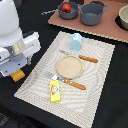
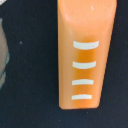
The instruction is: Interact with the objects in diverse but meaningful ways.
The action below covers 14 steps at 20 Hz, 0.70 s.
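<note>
I've got the arm (image 1: 15, 42) parked low over the exterior view's left edge, wrist pointing down at the bread loaf (image 2: 86, 52), which sits on the bare black desk (image 1: 107, 100) just off the placemat (image 1: 92, 95). Only its orange end (image 1: 18, 75) pokes out under the wrist in the exterior view. The wrist view is filled by the loaf, four pale score lines across its top, only one finger in shot, at the left edge, so I can't tell if they're wide or narrow, and nothing shows them holding anything. The loaf looks like hard moulded plastic: light, stiff, probably a bit slick, not fragile. I'd pinch it across the narrow width near the middle, on the long flat sides, not the rounded ends. The rest: butter block (image 1: 55, 91) on the placemat's near side, blue carton (image 1: 76, 41) at its far edge, plate (image 1: 69, 67) between them, red ball (image 1: 65, 7) sitting in one grey pot (image 1: 69, 11), second pot (image 1: 93, 14) beside it.
</note>
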### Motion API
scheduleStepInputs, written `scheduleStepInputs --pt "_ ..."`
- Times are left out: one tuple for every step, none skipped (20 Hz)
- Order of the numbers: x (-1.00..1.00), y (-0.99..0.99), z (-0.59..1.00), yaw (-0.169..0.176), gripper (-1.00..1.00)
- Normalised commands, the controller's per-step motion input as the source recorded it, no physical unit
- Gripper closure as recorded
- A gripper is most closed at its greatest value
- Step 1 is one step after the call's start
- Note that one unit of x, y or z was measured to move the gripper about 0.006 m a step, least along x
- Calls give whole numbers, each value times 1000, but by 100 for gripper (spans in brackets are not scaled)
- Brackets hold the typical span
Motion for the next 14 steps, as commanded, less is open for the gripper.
scheduleStepInputs --pt "-443 63 -343 -34 -100" --pt "-437 43 -346 -34 -100" --pt "-431 23 -354 -34 -100" --pt "-423 11 -343 -33 -100" --pt "-451 0 -337 -34 -100" --pt "-457 0 -349 -35 -100" --pt "-466 0 -357 -36 -100" --pt "-457 0 -349 -35 -100" --pt "-463 0 -340 -34 -100" --pt "-477 0 -346 -33 -100" --pt "-491 0 -360 -33 -100" --pt "-486 -11 -360 -33 -100" --pt "-474 0 -349 -33 -100" --pt "-460 0 -331 -33 -100"
